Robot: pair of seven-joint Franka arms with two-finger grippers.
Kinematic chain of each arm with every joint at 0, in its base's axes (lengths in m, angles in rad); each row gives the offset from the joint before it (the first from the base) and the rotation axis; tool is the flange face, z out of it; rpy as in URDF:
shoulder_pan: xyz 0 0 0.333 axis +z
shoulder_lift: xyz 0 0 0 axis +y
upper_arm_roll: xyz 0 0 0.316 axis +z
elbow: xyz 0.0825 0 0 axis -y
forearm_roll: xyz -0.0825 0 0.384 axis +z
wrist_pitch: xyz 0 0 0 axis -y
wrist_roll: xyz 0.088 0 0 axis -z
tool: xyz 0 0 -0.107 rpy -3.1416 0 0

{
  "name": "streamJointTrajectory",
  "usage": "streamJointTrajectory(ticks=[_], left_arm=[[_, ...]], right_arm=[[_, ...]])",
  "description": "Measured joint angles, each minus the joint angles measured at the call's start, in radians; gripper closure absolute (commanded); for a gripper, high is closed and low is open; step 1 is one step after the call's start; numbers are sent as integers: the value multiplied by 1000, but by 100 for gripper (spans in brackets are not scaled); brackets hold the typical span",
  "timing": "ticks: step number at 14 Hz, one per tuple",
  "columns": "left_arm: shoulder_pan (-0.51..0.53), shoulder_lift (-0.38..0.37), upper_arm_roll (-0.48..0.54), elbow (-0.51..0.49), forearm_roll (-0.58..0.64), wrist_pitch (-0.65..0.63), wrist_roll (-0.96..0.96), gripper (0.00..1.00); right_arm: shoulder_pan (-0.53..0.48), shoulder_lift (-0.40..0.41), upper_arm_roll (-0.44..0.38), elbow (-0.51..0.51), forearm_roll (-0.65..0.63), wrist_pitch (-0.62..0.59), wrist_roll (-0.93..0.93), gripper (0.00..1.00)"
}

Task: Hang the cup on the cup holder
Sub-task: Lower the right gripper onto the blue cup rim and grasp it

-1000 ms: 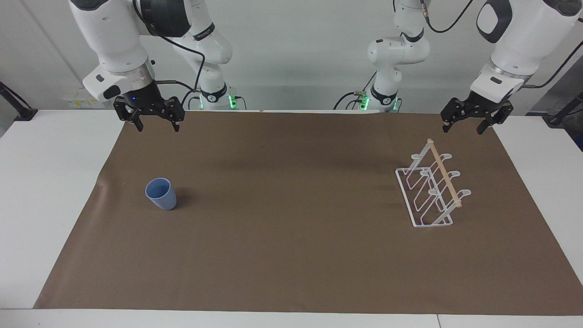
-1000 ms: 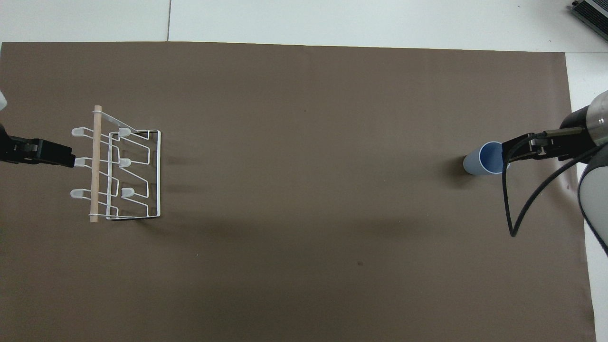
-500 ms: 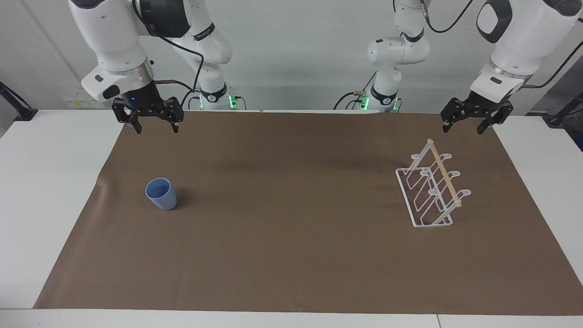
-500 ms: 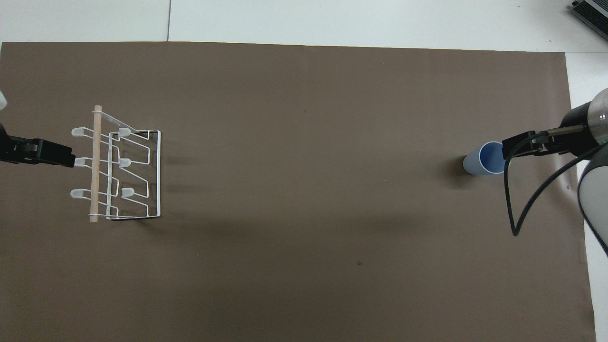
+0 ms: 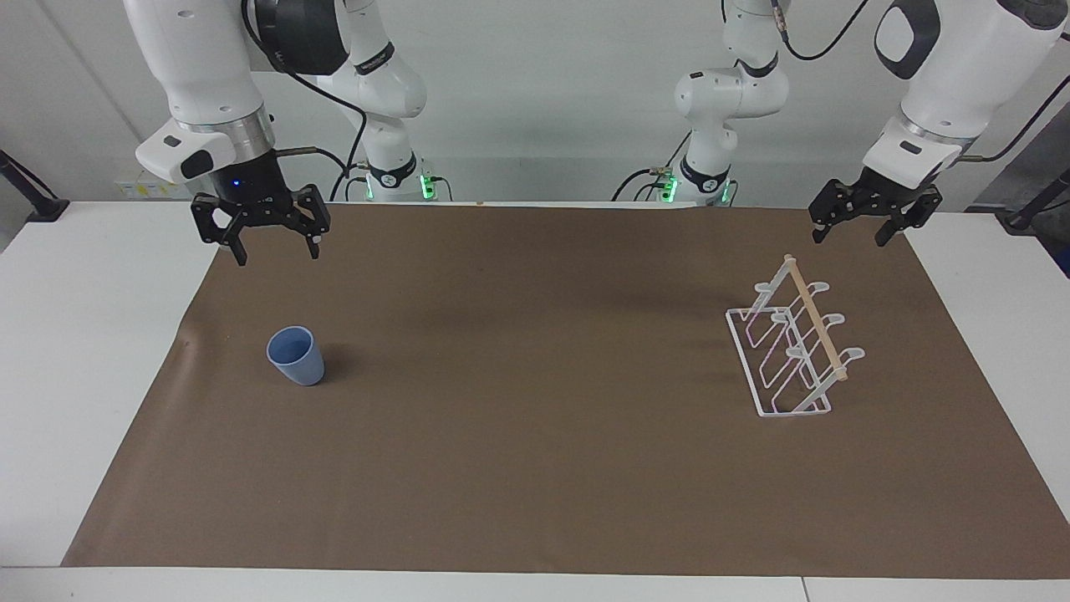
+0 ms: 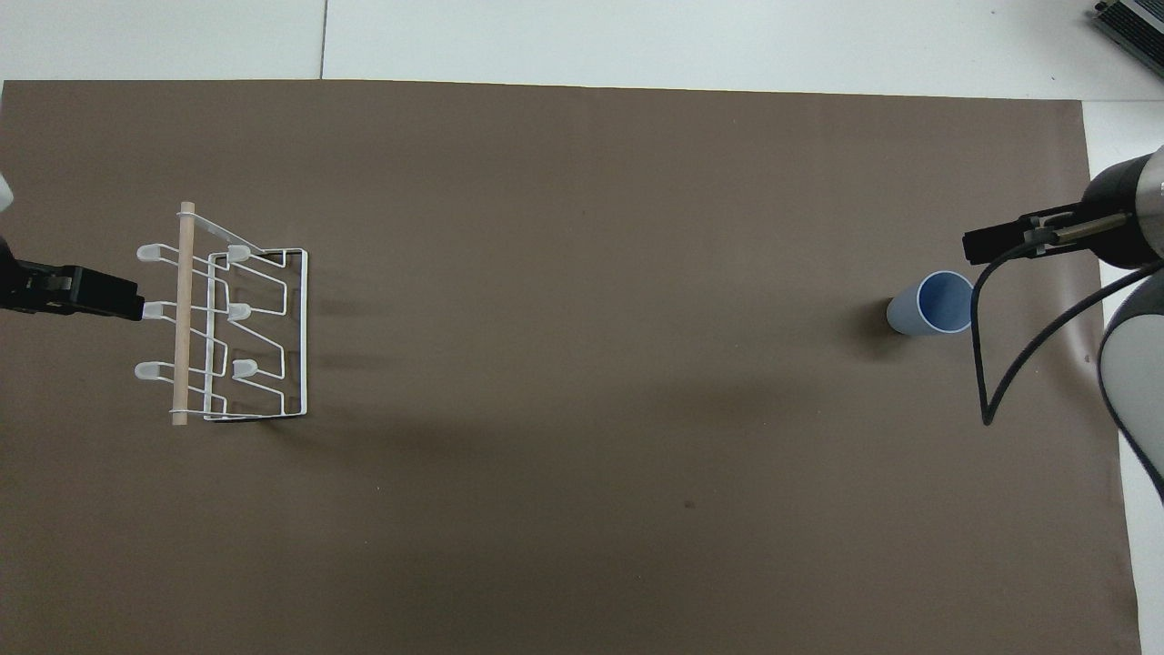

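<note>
A small light blue cup (image 5: 295, 355), matte and tapering to a narrower base, stands upright with its mouth up on the brown paper-like sheet (image 5: 518, 468) that covers the white surface (image 5: 75, 351), toward the right arm's end. The right hand (image 5: 273, 252) hangs in the air high over the sheet near the cup, fingers spread apart and pointing down, clear of the cup. At the left arm's end stands the cup holder (image 5: 790, 351) (white wire, slanted looped prongs in two rows, a pale wooden rod (image 5: 817, 320) along the top). The left hand (image 5: 854, 233) waits above the sheet near it, fingers apart.
</note>
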Motion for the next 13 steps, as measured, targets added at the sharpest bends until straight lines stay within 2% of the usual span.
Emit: streamJointTrajectory(ticks=[3,8,10,13], left_arm=[[0,0,0,0,0,0,0,0],[0,0,0,0,0,0,0,0],[0,0,0,0,0,0,0,0],[0,0,0,0,0,0,0,0]], right_arm=[[0,1,1,-33,48,64,0,0],[5,16,1,-195,50,210,0,0],[1,44,-2,-255,50,264,0,0],[-4,106,-4,-294,50,342,0,0]])
